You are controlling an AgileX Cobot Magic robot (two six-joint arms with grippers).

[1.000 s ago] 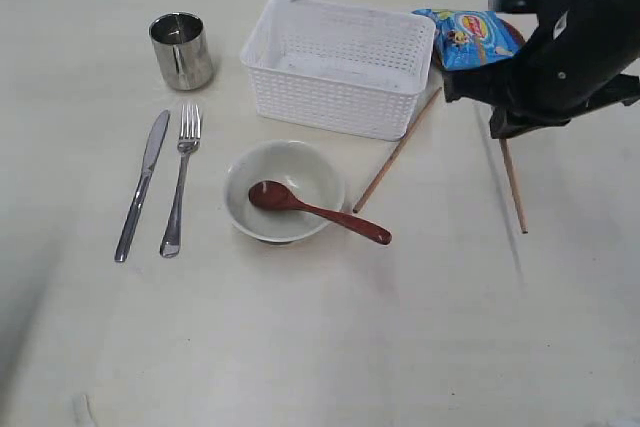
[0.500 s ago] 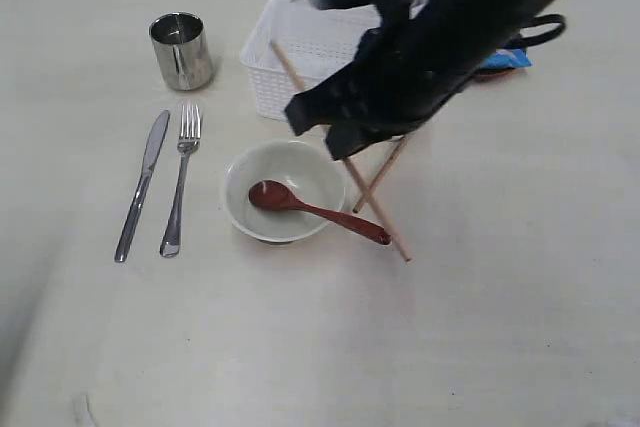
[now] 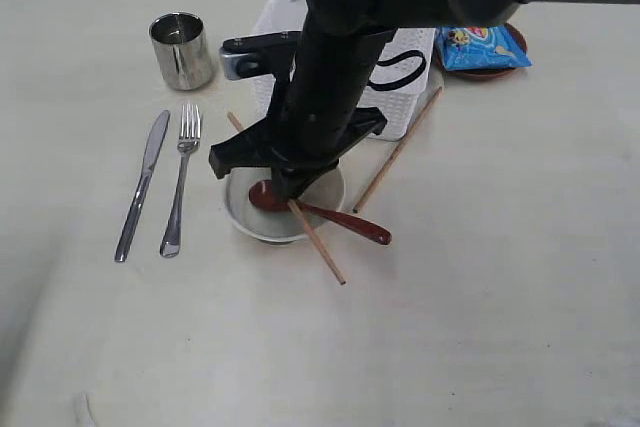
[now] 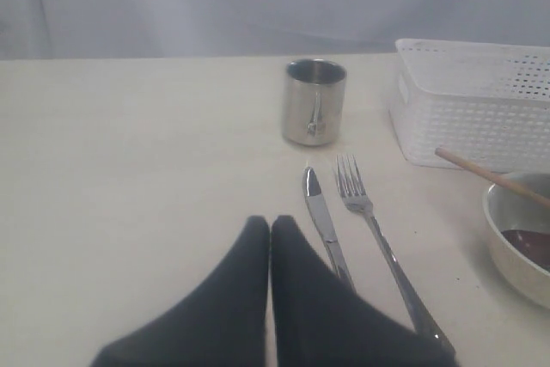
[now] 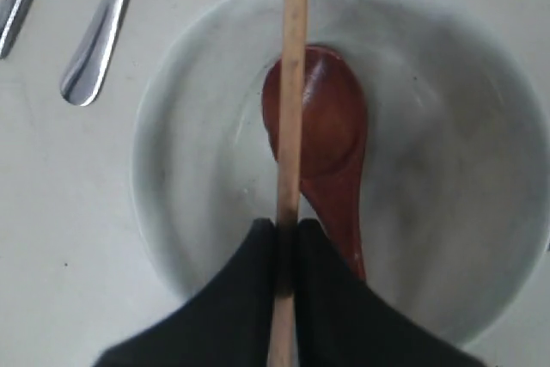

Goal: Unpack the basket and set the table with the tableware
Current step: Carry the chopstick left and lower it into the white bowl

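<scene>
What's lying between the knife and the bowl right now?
The fork lies between the knife and the bowl, parallel to the knife; the exterior view shows it.

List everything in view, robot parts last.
table: 1, cream.
basket: 1, white, far centre.
cup: 1, steel, left of basket.
knife: 1, steel, left of fork.
fork: 1, steel, left of bowl.
bowl: 1, off-white, centre.
spoon: 1, dark red, in bowl.
chopsticks: 2, wooden, one gripped over bowl, one right of it.
snack packet: 1, blue, on plate.
plate: 1, brown, right of basket.
right gripper: 1, black, over bowl.
left gripper: 1, black, shut.
</scene>
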